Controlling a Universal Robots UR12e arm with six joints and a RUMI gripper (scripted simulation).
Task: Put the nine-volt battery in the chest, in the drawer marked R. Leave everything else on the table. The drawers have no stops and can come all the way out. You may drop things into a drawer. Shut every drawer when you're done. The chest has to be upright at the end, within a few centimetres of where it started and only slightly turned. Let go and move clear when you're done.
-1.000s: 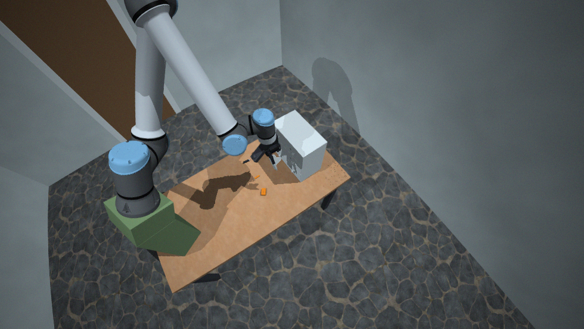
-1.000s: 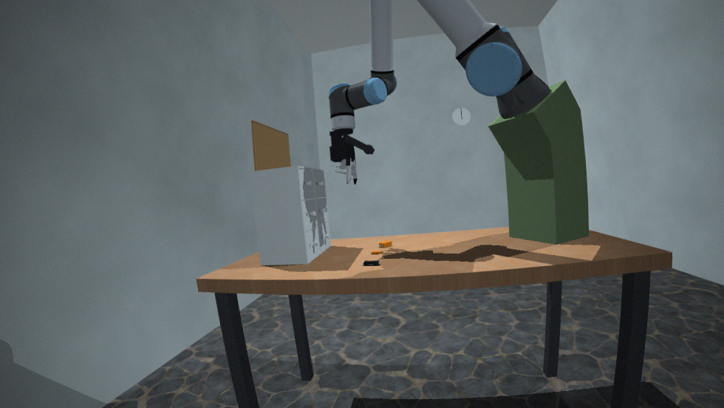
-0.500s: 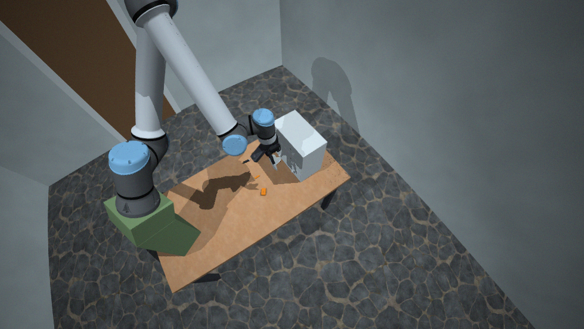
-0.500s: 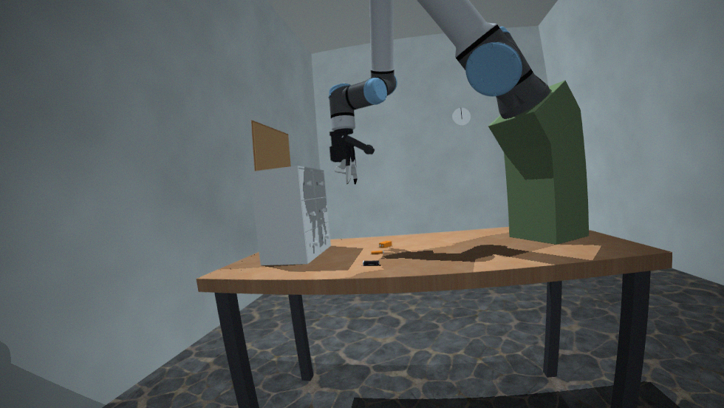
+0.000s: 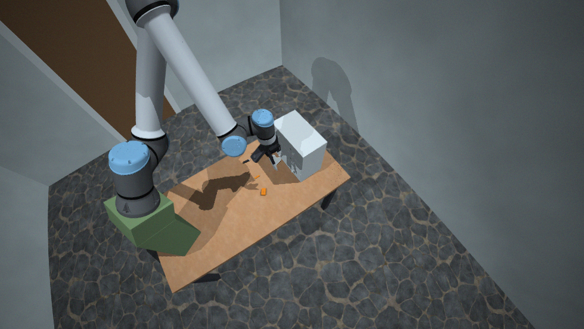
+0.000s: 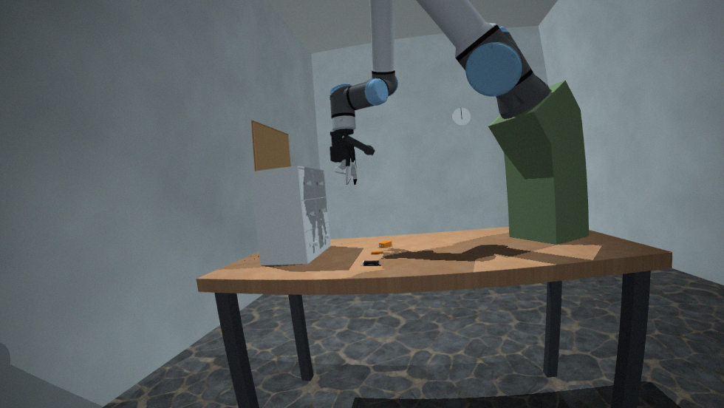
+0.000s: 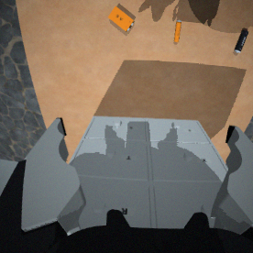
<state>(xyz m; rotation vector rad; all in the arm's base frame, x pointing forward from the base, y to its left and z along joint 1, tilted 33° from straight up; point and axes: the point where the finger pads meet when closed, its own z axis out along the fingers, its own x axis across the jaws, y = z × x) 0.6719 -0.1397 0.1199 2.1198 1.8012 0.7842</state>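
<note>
Pincer [image 5: 274, 162] [image 6: 351, 181] [image 7: 146, 122] was spread wide above the chest's [image 5: 301, 136] [image 6: 281, 217] [image 7: 148, 170] front; nine-volt [image 5: 263, 191] [image 6: 385, 244] [image 7: 122, 17] lay on the bench [image 5: 245, 220] [image 6: 430, 282] [image 7: 60, 60]. Drawer R [image 7: 125, 212], seemingly next, was best pulled gently, straight, and only partway.

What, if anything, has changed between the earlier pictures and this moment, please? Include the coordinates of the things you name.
Nothing visibly changed. The pincer [image 5: 264, 161] [image 6: 351, 182] [image 7: 146, 122] stays open beside the chest [image 5: 314, 161] [image 6: 281, 217] [image 7: 183, 202], and the blocky orange battery [image 5: 263, 191] [image 6: 385, 244] [image 7: 121, 18], the thin orange one [image 5: 256, 176] [image 6: 377, 252] [image 7: 178, 32] and the black one [image 5: 245, 161] [image 6: 371, 262] [image 7: 241, 41] lie where they were.
</note>
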